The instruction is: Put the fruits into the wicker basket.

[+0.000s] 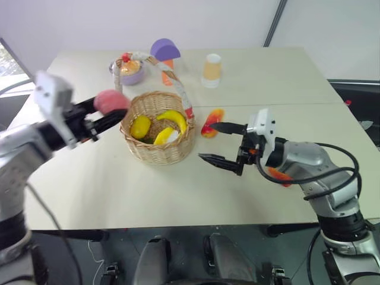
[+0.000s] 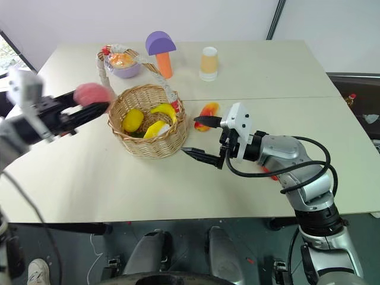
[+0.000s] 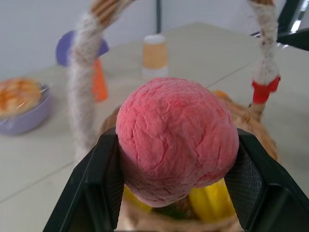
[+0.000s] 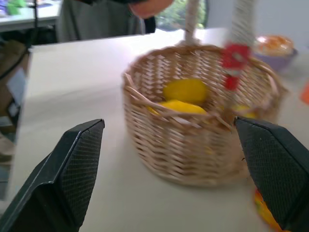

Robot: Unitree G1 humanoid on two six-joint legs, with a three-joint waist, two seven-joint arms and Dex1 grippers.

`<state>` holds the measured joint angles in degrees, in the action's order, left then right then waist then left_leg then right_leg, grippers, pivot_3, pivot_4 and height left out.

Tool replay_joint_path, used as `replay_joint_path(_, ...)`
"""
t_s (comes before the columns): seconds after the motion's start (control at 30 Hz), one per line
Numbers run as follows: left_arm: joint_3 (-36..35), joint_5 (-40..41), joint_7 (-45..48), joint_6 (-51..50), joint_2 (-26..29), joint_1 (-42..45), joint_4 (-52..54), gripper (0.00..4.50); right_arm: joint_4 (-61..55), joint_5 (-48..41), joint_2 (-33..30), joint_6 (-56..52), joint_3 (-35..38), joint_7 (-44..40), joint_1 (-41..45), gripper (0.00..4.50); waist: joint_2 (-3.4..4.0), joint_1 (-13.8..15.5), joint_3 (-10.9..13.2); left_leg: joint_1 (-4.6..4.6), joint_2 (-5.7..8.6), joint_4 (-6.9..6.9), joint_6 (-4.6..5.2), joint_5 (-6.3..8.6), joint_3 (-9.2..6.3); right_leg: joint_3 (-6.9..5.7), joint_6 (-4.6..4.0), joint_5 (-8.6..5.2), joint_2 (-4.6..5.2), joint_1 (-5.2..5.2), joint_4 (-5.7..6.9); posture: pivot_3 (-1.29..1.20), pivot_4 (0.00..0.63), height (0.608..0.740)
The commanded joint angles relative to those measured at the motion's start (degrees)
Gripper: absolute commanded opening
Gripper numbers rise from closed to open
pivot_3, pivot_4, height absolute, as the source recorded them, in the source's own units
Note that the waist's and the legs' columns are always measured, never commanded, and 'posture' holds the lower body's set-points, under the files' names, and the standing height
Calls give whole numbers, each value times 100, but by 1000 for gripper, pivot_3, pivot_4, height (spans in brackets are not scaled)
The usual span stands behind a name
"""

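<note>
Now left fingers (image 3: 101, 188) clamp the peach (image 3: 176, 140); right fingers (image 1: 218, 127) spread wide.

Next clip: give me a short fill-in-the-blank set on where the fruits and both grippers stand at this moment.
1. The left gripper is shut on a round ____ peach.
2. The yellow banana and yellow lemon lie inside the round tan woven wicker ____.
3. The right gripper has its two black fingers ____, holding nothing.
4. The elongated red-yellow fruit lies on the white ____, beside the basket.

Missing words: pink; basket; open; table
</note>
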<state>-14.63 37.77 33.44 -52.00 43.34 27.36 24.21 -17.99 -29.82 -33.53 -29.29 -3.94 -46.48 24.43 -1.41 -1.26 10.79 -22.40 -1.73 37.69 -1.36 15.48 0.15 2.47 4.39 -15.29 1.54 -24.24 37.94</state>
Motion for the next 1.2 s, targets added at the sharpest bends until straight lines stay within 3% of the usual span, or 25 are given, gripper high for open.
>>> replay_joint_path(0.03, 713, -460, -110, 233, -197, 383, -363, 2909, 468, 554, 189, 145, -52, 498, 313, 4500, 0, -46, 0, 0, -1, -2, 2, 1, 0, 2, 0, 0, -3, -5, 3, 0, 150, 740)
replay_joint_path(0.13, 1044, -673, 41, 444, -301, 647, -727, 4326, 1013, 976, 563, -151, -1, 1345, 620, 4500, 0, -94, 1, -4, -5, -5, 2, 1, -1, -1, -2, -1, -11, -15, 9, 0, 150, 740)
replay_joint_path(0.17, 1077, -719, 117, 520, -270, 660, -758, 4420, 1116, 1045, 693, -223, 45, 1550, 694, 4500, 0, -128, 1, -5, -6, -5, 2, 1, -1, 0, -2, -1, -12, -18, 10, 0, 150, 740)
replay_joint_path(0.37, 889, -763, 809, 1125, 32, 340, -794, 4420, 1694, 760, 1903, -1610, 727, 3049, 1379, 4500, 4, -129, 3, -7, -9, -19, -3, -2, 2, 8, -3, -1, -7, -32, 16, 0, 150, 740)
replay_joint_path(0.53, 511, -553, 1031, 1134, 247, -29, -670, 4420, 2305, 553, 2615, -2322, 1289, 3780, 1887, 4500, 4, -114, 3, -9, -9, -25, -10, -6, 4, 7, -3, -1, 6, -32, 14, 0, 150, 740)
replay_joint_path(0.77, -75, 49, 1318, 860, 435, -636, -65, 4420, 3224, 753, 2857, -2244, 1531, 4314, 2321, 4500, 4, -130, 3, -14, -7, -30, -10, -6, 5, 6, -2, 0, 14, -33, 5, 0, 150, 740)
replay_joint_path(1.07, -393, 233, 1425, 973, 548, -1252, 296, 4420, 3812, 503, 3100, -2225, 1790, 4203, 2613, 4500, 6, -138, 4, -8, -9, -41, -9, -6, 2, 4, -3, -1, 2, -34, 7, 0, 150, 740)
replay_joint_path(1.17, -390, 203, 1404, 1001, 558, -1286, 259, 4500, 4034, 513, 3116, -2137, 1807, 4152, 2681, 3610, 6, -137, 4, -8, -7, -41, -9, -6, 3, 5, -3, -1, 4, -34, 6, 0, 150, 740)
replay_joint_path(1.2, -389, 185, 1393, 1020, 559, -1294, 240, 4500, 4086, 535, 3121, -2085, 1820, 4175, 2699, 3100, 6, -137, 4, -9, -7, -41, -9, -6, 4, 5, -3, -1, 4, -34, 4, 0, 150, 740)
